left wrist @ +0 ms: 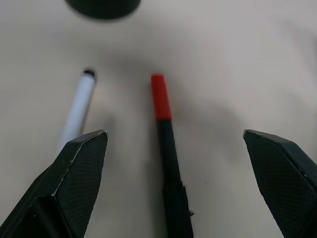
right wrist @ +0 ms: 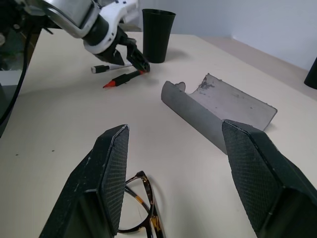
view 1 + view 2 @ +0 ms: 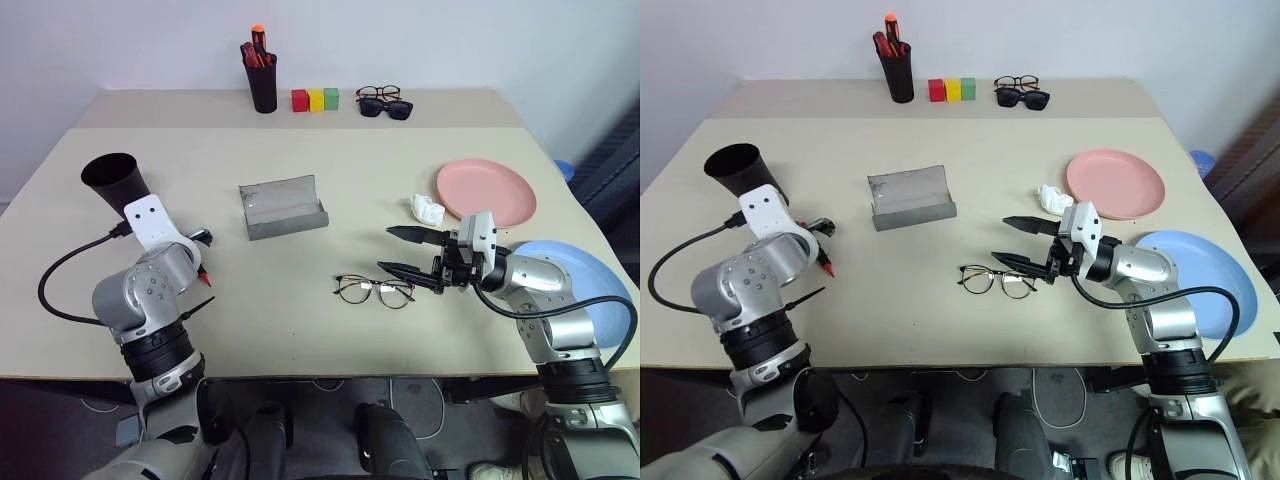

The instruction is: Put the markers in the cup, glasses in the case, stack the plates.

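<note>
- Beige flat surface (image 3: 330, 300), carrying everything below.
- Light blue round plastic plate (image 3: 585, 285) at the right edge of the surface, partly under the right arm; apart from the other plate, not stacked.
- Salmon pink round plastic plate (image 3: 487, 192) just behind the blue one, lying flat, its rim near a small crumpled white scrap (image 3: 427, 209).
- Grey rectangular hard spectacle case (image 3: 283, 207) near the centre, lid swung up and open, nothing inside.
- Wide black tapered plastic cup (image 3: 115, 182) at the far left, standing mouth-up, just behind the left arm.
- Right gripper (image 3: 402, 252) reaches in from the right, pointing sideways over the surface just right of the spectacles; jaws parted, holding nothing.
- Left gripper (image 1: 176, 144) angled down at the surface in front of the cup; jaws spread wide and bare, with the red-capped pen lying between them in the left wrist view.
- Thin dark wire-framed spectacles with clear lenses (image 3: 374, 291) lie on the surface in front of the case, outside it, arms folded or not I cannot tell.
- Short dark-bodied marker with red cap (image 1: 166, 144) lies flat on the surface near the cup, not in it.
- Short whitish marker with dark tip (image 1: 79, 106) lies beside the red-capped one, near but not touching, also outside the cup.
</note>
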`<state>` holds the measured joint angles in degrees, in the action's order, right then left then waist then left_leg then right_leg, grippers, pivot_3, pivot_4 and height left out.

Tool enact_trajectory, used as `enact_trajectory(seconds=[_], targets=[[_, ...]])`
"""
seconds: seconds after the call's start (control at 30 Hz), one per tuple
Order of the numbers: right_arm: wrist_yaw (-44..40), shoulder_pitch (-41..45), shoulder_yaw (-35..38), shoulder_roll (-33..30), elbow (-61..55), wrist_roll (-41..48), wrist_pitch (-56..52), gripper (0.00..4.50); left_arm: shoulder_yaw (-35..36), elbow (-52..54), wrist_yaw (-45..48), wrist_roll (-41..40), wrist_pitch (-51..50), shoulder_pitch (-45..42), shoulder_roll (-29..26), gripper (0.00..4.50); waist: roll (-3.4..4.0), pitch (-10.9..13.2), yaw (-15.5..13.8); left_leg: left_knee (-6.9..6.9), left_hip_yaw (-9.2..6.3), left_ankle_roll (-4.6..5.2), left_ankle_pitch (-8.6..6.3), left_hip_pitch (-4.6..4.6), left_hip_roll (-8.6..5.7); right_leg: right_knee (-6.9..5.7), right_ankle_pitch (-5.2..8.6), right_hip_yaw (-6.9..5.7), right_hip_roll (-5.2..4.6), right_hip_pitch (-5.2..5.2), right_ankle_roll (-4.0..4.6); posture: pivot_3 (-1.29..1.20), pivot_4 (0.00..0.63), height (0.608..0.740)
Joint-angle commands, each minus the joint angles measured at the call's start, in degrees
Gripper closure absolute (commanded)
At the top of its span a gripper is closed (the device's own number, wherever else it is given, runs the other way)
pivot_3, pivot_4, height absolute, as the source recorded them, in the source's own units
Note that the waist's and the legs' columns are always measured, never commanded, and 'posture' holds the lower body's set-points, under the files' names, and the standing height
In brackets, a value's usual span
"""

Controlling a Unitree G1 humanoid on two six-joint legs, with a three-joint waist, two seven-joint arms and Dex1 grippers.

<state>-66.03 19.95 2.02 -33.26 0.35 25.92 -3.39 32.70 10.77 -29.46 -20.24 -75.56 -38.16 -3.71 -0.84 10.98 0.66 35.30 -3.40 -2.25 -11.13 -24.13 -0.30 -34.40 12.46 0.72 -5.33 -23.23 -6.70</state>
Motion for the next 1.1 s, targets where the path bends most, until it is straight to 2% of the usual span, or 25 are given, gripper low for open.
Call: enact_trajectory(seconds=[0.03,0.1,0.2,0.43,0.47,0.6,0.73,0.8,0.87,0.93,1.03,1.1], targets=[[0.04,0.67,0.25,0.21,-0.83,0.04,0.83,1.5,0.83,-1.64,-0.63,2.26,0.34,-2.88,0.07,0.0,0.0,0.0,-0.01,0.0,0.0,-0.01,0.0,0.0,0.0,0.0,-0.01,0.0,0.0,0.0,-0.01,0.0,0.15,0.74],[0.22,0.78,0.11,0.33,-0.98,-0.07,0.74,1.5,1.04,-4.2,-0.35,3.09,0.79,-3.81,0.15,0.0,0.0,0.0,0.0,0.0,0.0,-0.02,0.01,0.0,0.0,0.0,-0.01,0.0,0.0,0.0,-0.03,0.0,0.15,0.74],[0.44,0.88,-0.04,0.39,-1.21,-0.09,0.56,1.46,1.63,-8.0,-0.32,4.66,1.03,-4.4,-0.21,0.82,0.0,0.0,0.05,-0.01,0.0,-0.04,0.02,0.0,0.0,0.0,-0.02,0.0,0.0,0.0,-0.04,0.0,0.15,0.74],[0.81,0.72,-0.07,0.37,-1.92,0.0,0.19,1.46,4.01,-9.48,-0.84,7.43,0.38,-4.25,0.09,4.22,0.02,-0.02,-0.05,-0.02,0.0,-0.12,0.06,0.16,0.0,-0.12,-0.01,0.01,0.0,0.08,-0.05,0.0,0.15,0.74],[0.86,0.84,-0.1,0.41,-1.79,-0.04,0.18,1.46,4.19,-9.4,-0.61,7.6,0.18,-4.17,0.23,4.47,0.02,-0.03,-0.04,-0.02,0.0,-0.12,0.06,0.17,0.0,-0.12,-0.01,0.01,0.0,0.1,-0.05,0.0,0.15,0.74],[0.99,1.34,-0.33,0.71,-1.17,-0.28,0.3,1.46,4.16,-7.69,0.13,8.06,-0.54,-3.45,1.2,4.47,0.03,-0.03,0.03,-0.04,0.01,-0.13,0.06,0.23,0.0,-0.13,-0.01,0.01,0.0,0.12,-0.05,0.0,0.15,0.74],[1.16,2.32,-0.49,1.14,-0.07,-0.59,0.49,1.46,-3.91,0.07,9.78,3.82,0.14,-0.66,0.48,4.47,0.01,-0.02,-0.04,-0.05,0.02,-0.13,0.06,0.21,0.0,-0.12,-0.02,0.03,-0.01,0.12,-0.04,0.0,0.15,0.74],[1.29,3.0,-0.63,1.54,0.91,-0.91,1.03,1.46,-14.35,9.2,17.3,5.34,10.59,2.58,-4.09,4.47,-0.12,0.06,0.01,-0.04,0.01,-0.17,0.08,0.16,-0.01,-0.12,-0.02,0.03,-0.01,0.1,-0.04,0.0,0.15,0.74],[1.41,3.57,-0.75,1.95,1.66,-1.13,1.46,1.46,-21.2,14.52,21.54,8.14,19.45,4.95,-8.05,4.47,-0.28,0.15,0.02,-0.06,0.01,-0.26,0.13,0.04,0.0,-0.13,-0.04,0.04,-0.01,-0.05,0.01,0.0,0.15,0.74],[1.58,4.58,-1.02,2.65,2.93,-1.46,2.08,1.46,-23.31,14.77,23.08,11.27,27.17,5.48,-11.28,4.47,-0.24,0.12,0.0,-0.13,0.03,-0.36,0.19,-0.01,0.01,-0.12,-0.04,0.08,-0.01,-0.15,0.07,0.0,0.15,0.74],[1.71,6.25,-1.32,3.91,5.2,-2.16,3.22,1.46,-20.75,10.72,20.44,12.96,34.85,2.5,-11.09,4.47,-0.19,0.1,0.1,-0.16,0.06,-0.36,0.2,0.09,0.01,-0.12,0.03,0.11,-0.01,-0.11,0.22,0.0,0.15,0.74],[1.91,7.55,-1.61,5.03,6.86,-2.79,4.3,1.46,-19.83,4.06,18.65,16.26,44.02,-0.78,-13.11,4.47,-0.21,0.11,0.09,-0.15,0.06,-0.34,0.2,0.11,0.01,-0.13,0.02,0.1,0.0,-0.09,0.22,0.0,0.15,0.74]])
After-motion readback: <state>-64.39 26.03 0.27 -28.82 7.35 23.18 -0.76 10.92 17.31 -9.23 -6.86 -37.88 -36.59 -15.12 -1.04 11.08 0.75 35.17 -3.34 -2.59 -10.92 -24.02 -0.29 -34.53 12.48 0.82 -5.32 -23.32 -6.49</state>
